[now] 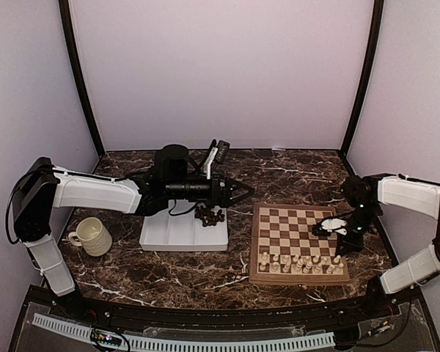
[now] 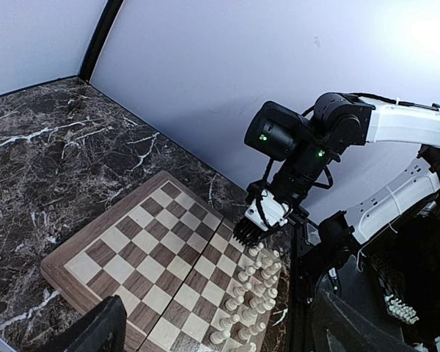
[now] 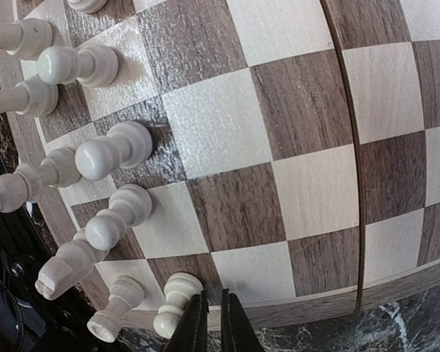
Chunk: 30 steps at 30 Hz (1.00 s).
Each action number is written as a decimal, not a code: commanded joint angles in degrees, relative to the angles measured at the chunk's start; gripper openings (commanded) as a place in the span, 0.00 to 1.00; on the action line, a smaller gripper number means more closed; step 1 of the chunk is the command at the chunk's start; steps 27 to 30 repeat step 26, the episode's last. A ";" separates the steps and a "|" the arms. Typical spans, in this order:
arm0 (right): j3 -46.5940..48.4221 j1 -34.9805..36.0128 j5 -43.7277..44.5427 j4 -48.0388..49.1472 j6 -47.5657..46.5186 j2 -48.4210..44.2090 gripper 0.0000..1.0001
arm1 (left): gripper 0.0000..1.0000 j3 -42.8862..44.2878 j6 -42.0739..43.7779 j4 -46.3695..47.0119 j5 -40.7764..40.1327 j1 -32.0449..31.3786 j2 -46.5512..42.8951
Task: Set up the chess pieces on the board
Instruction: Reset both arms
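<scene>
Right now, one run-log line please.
left gripper open beside tray | right gripper shut over board | white pieces on board | dark pieces in tray

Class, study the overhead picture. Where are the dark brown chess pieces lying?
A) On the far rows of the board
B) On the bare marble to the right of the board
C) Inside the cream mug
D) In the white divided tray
D: the dark brown chess pieces lie heaped in the white divided tray, while the board carries only cream-white pieces on its near rows.
</scene>
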 commanded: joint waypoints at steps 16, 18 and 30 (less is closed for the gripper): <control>23.43 -16.56 -8.73 23.69 23.62 -0.46 0.99 | 0.99 5.98 16.19 -40.74 -45.72 8.26 -19.82; 22.08 -16.69 -4.63 33.42 31.85 -2.13 0.99 | 0.99 5.59 16.86 -43.44 -53.03 10.38 -21.78; 19.94 -16.69 -6.47 45.93 46.50 -3.07 0.98 | 0.99 6.19 18.99 -50.58 -56.08 16.82 -24.04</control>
